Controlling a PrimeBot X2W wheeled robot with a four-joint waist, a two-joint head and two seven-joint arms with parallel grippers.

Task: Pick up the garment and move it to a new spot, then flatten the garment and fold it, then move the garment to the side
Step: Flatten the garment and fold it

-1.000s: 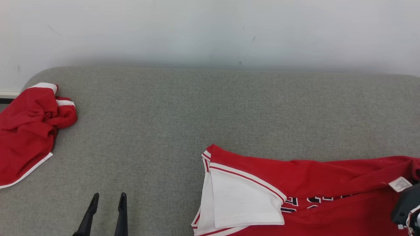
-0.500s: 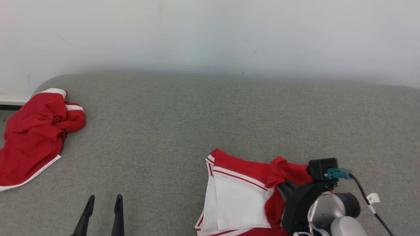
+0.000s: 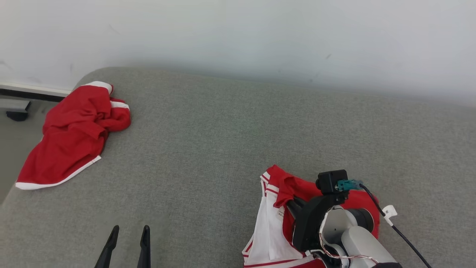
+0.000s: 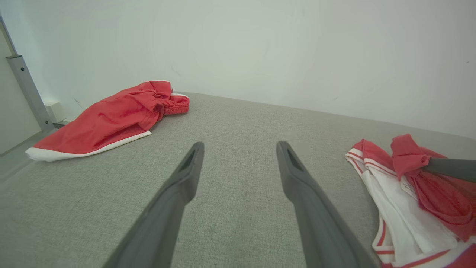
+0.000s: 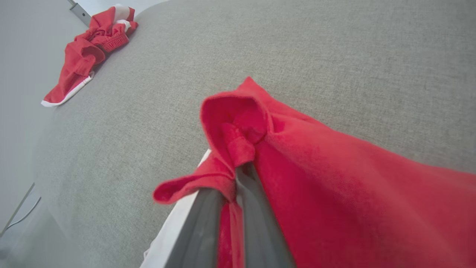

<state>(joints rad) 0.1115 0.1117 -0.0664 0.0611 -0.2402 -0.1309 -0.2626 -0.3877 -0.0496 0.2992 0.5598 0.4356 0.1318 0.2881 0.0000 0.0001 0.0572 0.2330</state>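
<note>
The garment (image 3: 270, 227), a red jersey with white panels and striped trim, lies bunched at the lower right of the grey cushion (image 3: 223, 141). My right gripper (image 3: 290, 203) is shut on a fold of its red fabric, held over the white part. The right wrist view shows the pinched red fold of the garment (image 5: 334, 178) curling over the tips of my right gripper (image 5: 236, 171). My left gripper (image 3: 128, 234) stands open above bare cushion at the lower left, well apart from the jersey. Seen from the left wrist, the left gripper (image 4: 240, 147) holds nothing, and the garment (image 4: 390, 208) is at the right.
A second red garment with white hems (image 3: 74, 134) lies crumpled at the cushion's far left edge, partly hanging over it. A white wall runs along the back. Floor (image 3: 15, 123) and a metal post (image 4: 26, 93) lie beyond the left edge.
My right arm has come into view and carried the jersey's right end leftward over itself, bunching it. The head camera has shifted. The left gripper stays open and has moved slightly.
</note>
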